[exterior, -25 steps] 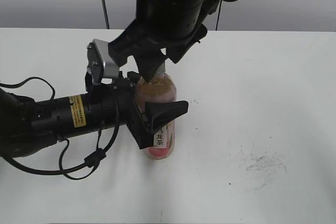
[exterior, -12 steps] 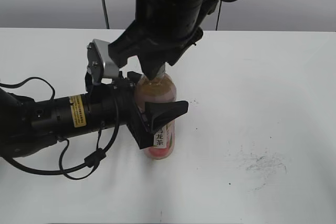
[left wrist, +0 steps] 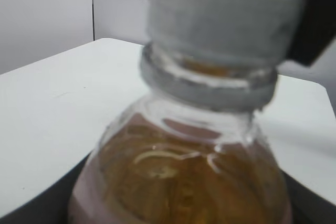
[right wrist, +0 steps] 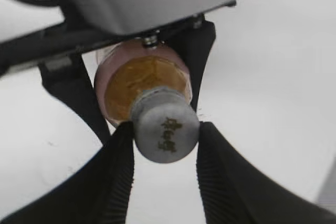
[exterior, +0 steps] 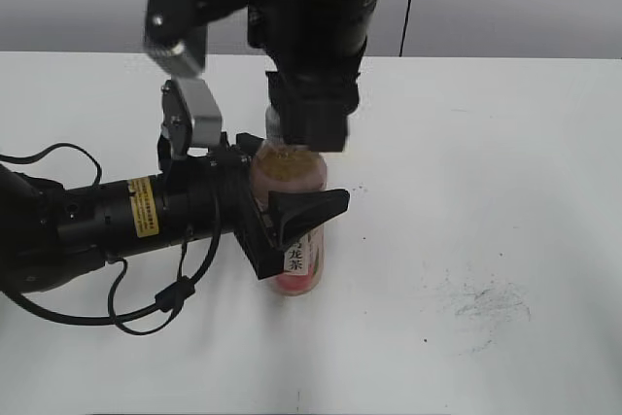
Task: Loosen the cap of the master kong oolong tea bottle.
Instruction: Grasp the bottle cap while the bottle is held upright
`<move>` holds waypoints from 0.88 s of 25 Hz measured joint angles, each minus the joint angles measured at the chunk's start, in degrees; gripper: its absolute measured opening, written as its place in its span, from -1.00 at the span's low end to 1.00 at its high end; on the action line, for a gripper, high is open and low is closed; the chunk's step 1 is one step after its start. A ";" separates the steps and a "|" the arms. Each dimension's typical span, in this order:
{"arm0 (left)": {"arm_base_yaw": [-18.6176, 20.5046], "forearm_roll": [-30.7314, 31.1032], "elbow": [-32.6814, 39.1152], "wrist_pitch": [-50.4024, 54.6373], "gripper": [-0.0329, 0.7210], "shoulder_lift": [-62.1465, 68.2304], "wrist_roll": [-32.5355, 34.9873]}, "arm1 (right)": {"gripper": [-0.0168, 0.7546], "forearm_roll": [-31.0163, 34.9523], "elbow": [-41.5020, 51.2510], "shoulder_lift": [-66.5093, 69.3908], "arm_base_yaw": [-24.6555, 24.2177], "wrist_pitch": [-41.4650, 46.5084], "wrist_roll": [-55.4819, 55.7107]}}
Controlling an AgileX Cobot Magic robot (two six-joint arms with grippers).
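The master kong oolong tea bottle (exterior: 294, 258) stands upright on the white table, its label with black characters facing front. My left gripper (exterior: 292, 213) reaches in from the left and is shut on the bottle's body; its black fingers (right wrist: 79, 95) flank the bottle in the right wrist view. My right gripper (right wrist: 165, 128) comes down from above and is shut on the grey cap (right wrist: 165, 129), with ribbed pads (right wrist: 119, 166) pressing on both sides. The cap's dark logo faces up. The left wrist view shows the cap (left wrist: 223, 19) and the bottle's amber shoulder (left wrist: 178, 177) close up. In the exterior view the right arm hides part of the cap.
The white table (exterior: 505, 162) has a dark scuffed patch (exterior: 486, 300) at the right front. A black cable (exterior: 146, 308) loops beside the left arm. A grey wall stands behind the table.
My right wrist has turned about the cap, so its housing now faces front and its camera block sits at the upper left. The bottle and left gripper stay in place.
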 joint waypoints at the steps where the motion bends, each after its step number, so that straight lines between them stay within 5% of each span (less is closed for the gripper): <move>1: 0.00 0.07 0.00 0.00 0.27 0.00 0.07 | -0.25 -0.06 -0.12 0.00 0.00 0.00 -8.50; 6: -0.05 0.60 0.00 -0.11 0.27 0.00 0.68 | -0.25 -1.05 -0.29 0.00 0.81 -0.57 -54.02; 11: -0.05 0.81 0.00 -0.23 0.27 0.00 0.66 | -0.25 -0.57 -0.47 0.00 1.17 -1.48 -87.55; 22: -0.14 1.46 0.00 -0.53 0.27 0.00 0.66 | -0.25 0.89 -0.96 -0.46 1.17 -1.13 -104.57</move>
